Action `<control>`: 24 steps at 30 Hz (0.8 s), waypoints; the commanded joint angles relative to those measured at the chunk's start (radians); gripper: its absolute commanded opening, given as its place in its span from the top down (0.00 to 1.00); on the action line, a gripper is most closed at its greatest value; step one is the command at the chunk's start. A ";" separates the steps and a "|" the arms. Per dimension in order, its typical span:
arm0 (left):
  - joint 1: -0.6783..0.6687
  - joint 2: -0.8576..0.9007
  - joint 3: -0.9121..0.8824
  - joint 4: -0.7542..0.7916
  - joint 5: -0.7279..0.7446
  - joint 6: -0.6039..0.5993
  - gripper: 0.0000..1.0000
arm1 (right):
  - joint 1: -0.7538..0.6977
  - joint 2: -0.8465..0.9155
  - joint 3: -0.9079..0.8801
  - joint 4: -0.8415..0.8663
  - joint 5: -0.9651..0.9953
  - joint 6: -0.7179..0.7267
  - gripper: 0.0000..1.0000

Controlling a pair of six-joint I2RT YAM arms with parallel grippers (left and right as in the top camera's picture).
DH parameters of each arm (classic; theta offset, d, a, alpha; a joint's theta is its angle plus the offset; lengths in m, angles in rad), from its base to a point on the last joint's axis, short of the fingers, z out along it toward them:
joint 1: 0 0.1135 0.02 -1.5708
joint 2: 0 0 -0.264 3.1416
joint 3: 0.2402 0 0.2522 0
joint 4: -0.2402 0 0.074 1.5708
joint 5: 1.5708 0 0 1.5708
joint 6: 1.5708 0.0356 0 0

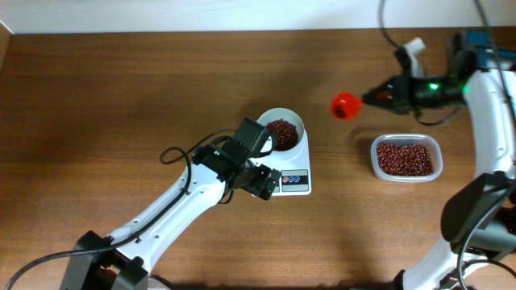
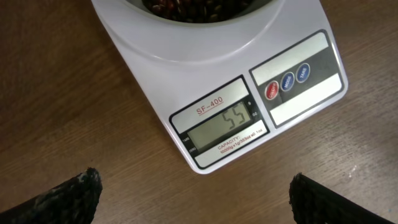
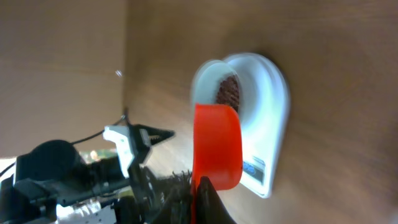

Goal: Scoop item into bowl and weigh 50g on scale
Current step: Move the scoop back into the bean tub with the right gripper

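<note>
One bowl (image 1: pixel 294 119) of beans (image 1: pixel 281 132) on scale (image 1: pixel 297 182), display reading 55. Above the scale, left gripper (image 2: pixel 199 202): jaws spread wide, empty. Well apart, right gripper (image 1: pixel 377 97): clamped on red scoop (image 1: pixel 346 105), near tub (image 1: pixel 406 137).

The left arm (image 1: pixel 173 205) is made of smooth white tube-shaped shells joined by blocky black joints. A thin black cable (image 1: pixel 173 150) forms a loop beside its wrist, and a tiny green light (image 1: pixel 216 151) glows on the black wrist housing. Its black fingertips (image 2: pixel 68 199) have a rough, grainy surface. The right arm (image 1: pixel 493 121) has the same white shells and black joints, a second green light (image 1: pixel 433 84) near its wrist, a blue part (image 1: pixel 477 37), and thin black wires (image 1: pixel 385 24).
</note>
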 commanded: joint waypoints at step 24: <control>-0.004 -0.014 -0.005 0.003 -0.007 -0.010 0.01 | 0.125 -0.016 0.015 -0.050 1.242 0.314 0.96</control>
